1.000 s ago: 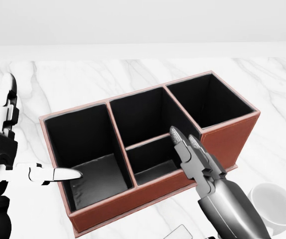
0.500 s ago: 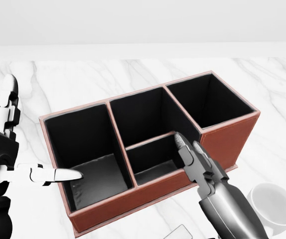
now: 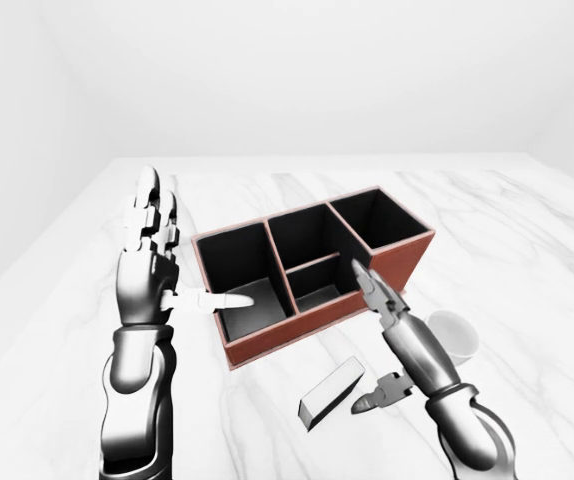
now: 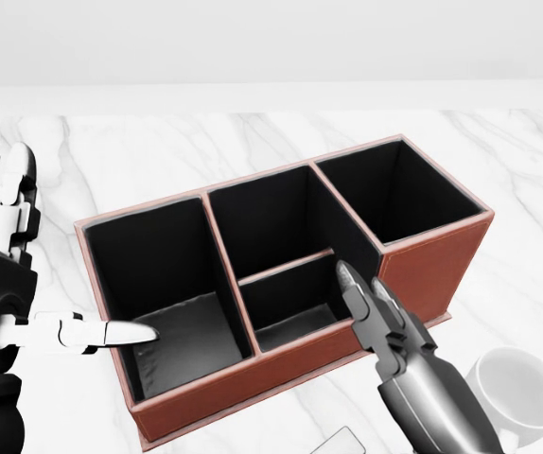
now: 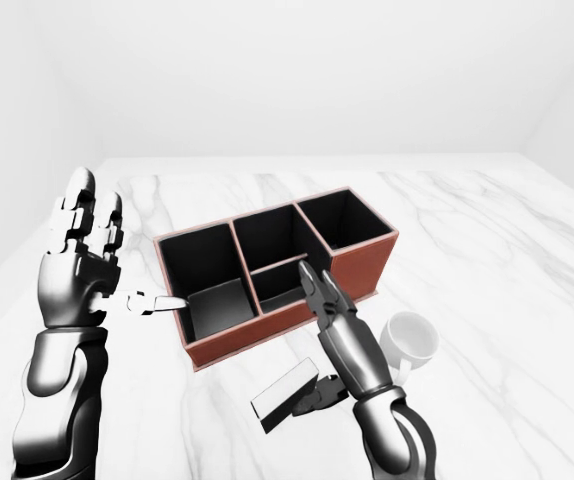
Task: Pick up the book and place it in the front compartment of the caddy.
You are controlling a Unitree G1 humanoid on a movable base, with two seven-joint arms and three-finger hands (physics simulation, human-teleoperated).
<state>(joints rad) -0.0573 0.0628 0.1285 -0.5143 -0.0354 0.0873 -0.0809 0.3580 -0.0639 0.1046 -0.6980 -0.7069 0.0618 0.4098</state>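
Reddish-brown on the outside and black within, the caddy point(image 3: 312, 275) stands on the white marble table point(image 3: 527, 230) and serves as the landmark. It has four pockets: one large at its left end in the left-eye view, one at its right end, and a middle section split into an upper and a smaller lower compartment.

Below the caddy in that view, well clear of its lower wall, the book point(image 3: 331, 392) lies flat on the marble, a slim block with a pale top and a dark edge. It is in none of the compartments.

A white mug point(image 5: 411, 340) sits just off the caddy's lower right corner.

Left of the caddy's left end, the left hand point(image 3: 150, 272) is raised with its two long fingers point(image 3: 147, 205) straight and pointing up the view, and its thumb stretched sideways across the rim of the left pocket. It is fully spread and grips nothing.

Below the caddy's middle, the right hand point(image 3: 405, 335) hangs with its fingers straight toward the lower middle compartment, while its thumb curls down just beside the book's right end. Contact with the book cannot be confirmed; the hand is spread wide and empty.
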